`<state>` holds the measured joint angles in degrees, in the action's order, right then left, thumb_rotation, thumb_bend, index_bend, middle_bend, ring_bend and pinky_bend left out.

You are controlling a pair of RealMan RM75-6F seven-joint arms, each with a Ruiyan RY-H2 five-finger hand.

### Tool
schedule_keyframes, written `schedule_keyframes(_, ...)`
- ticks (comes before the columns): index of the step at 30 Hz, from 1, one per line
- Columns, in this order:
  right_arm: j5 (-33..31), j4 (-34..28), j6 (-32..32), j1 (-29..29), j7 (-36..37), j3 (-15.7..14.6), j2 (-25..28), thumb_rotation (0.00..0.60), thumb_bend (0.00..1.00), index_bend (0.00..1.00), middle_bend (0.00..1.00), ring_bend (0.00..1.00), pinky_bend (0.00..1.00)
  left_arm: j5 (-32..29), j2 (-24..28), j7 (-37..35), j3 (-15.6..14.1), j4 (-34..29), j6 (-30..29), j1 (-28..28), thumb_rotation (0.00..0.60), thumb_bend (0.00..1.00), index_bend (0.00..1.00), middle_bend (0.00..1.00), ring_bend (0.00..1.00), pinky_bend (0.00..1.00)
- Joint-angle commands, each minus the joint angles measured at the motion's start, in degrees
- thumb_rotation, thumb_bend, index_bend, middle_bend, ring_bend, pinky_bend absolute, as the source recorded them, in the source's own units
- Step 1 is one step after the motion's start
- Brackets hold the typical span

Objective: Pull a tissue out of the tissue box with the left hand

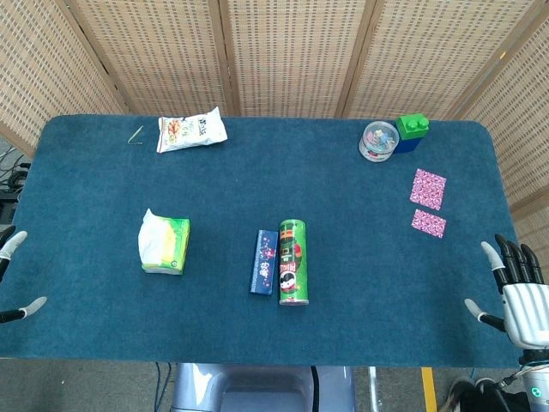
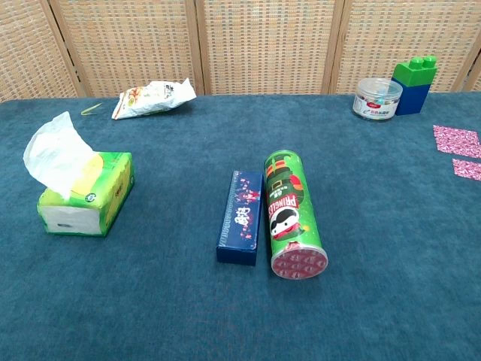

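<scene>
A green and yellow tissue box (image 1: 168,247) (image 2: 89,194) lies on the left part of the blue table, with a white tissue (image 1: 151,232) (image 2: 55,153) sticking up from its top. Only some fingertips of my left hand (image 1: 12,273) show at the left edge of the head view, well left of the box, spread and holding nothing. At the lower right of the head view my right hand (image 1: 517,292) hangs at the table's right edge, fingers apart and empty. Neither hand appears in the chest view.
A green Pringles can (image 1: 292,261) (image 2: 290,213) lies beside a dark blue box (image 1: 265,261) (image 2: 243,216) at mid-table. At the back are a snack bag (image 1: 190,130) (image 2: 152,97), a clear tub (image 1: 378,141) (image 2: 377,98) and a green-blue block (image 1: 411,132) (image 2: 412,83). Pink cards (image 1: 428,188) (image 2: 455,141) lie right.
</scene>
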<state>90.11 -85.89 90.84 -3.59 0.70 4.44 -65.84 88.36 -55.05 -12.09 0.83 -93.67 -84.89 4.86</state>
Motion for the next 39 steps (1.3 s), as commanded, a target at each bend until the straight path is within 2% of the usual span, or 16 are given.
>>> schedule_keyframes(1, -0.05, 0.05, -0.09, -0.02, 0.02, 0.00, -0.03, 0.600, 0.21, 0.00, 0.00, 0.00, 0.00, -0.08, -0.05, 0.02, 0.02, 0.05, 0.04, 0.00, 0.600, 0.00, 0.00, 0.00, 0.00, 0.00)
schedule_keyframes(8, 0.05, 0.08, -0.05, -0.01, 0.14, -0.05, 0.00, 0.600, 0.21, 0.00, 0.00, 0.00, 0.00, -0.34, -0.26, 0.37, 0.08, 0.47, 0.98, 0.47, 0.600, 0.00, 0.00, 0.00, 0.00, 0.00)
schedule_keyframes(13, -0.61, 0.15, -0.32, -0.09, 0.22, 0.27, 0.02, 0.600, 0.21, 0.00, 0.00, 0.00, 0.00, 0.01, -0.24, 1.89, 1.37, 2.83, 4.64, 3.89, 0.600, 0.00, 0.00, 0.00, 0.00, 0.00)
schedule_keyframes(17, -1.84, 0.38, -1.39, -0.49, -0.40, 0.73, -0.25, 0.600, 0.21, 0.00, 0.00, 0.00, 0.00, 5.89, -1.58, -0.10, 2.98, 11.18, 9.98, 11.73, 0.600, 0.00, 0.00, 0.00, 0.00, 0.00)
schedule_keyframes(20, -3.04, 0.73, -2.39, -0.81, -1.24, 1.10, -0.66, 0.600, 0.21, 0.00, 0.00, 0.00, 0.00, 11.02, -4.94, -1.93, 3.65, 19.33, 10.47, 16.70, 0.600, 0.00, 0.00, 0.00, 0.00, 0.00)
schedule_keyframes(23, -4.07, 1.14, -3.37, -1.12, -2.11, 1.34, -1.09, 0.600, 0.21, 0.00, 0.00, 0.00, 0.00, 13.86, -7.89, -2.50, 3.68, 24.55, 11.68, 20.35, 0.600, 0.00, 0.00, 0.00, 0.00, 0.00)
schedule_keyframes(26, -5.19, 1.64, -4.33, -1.44, -3.00, 1.65, -1.64, 0.600, 0.21, 0.00, 0.00, 0.00, 0.00, 17.05, -12.02, -3.25, 2.53, 30.68, 13.76, 24.50, 0.600, 0.00, 0.00, 0.00, 0.00, 0.00)
schedule_keyframes(27, -5.90, 2.07, -4.95, -1.55, -3.33, 1.73, -1.87, 0.600, 0.21, 0.00, 0.00, 0.00, 0.00, 19.58, -14.07, -2.16, 1.22, 33.13, 15.13, 26.46, 0.600, 0.00, 0.00, 0.00, 0.00, 0.00)
schedule_keyframes(29, -6.36, 2.41, -5.29, -1.66, -3.48, 1.87, -2.12, 0.600, 0.21, 0.00, 0.00, 0.00, 0.00, 20.60, -16.35, -2.41, 0.42, 36.36, 15.23, 27.63, 0.600, 0.00, 0.00, 0.00, 0.00, 0.00)
schedule_keyframes(36, -6.85, 2.97, -5.79, -1.84, -3.41, 1.96, -2.40, 0.600, 0.21, 0.00, 0.00, 0.00, 0.00, 23.34, -21.68, -1.11, -1.84, 41.89, 13.21, 30.49, 0.600, 0.00, 0.04, 0.00, 0.00, 0.00)
schedule_keyframes(39, -6.94, 3.09, -5.96, -1.89, -3.22, 1.95, -2.41, 0.600, 0.21, 0.00, 0.00, 0.00, 0.00, 24.22, -23.48, 0.46, -2.39, 43.04, 11.64, 31.57, 0.600, 0.02, 0.10, 0.00, 0.00, 0.00)
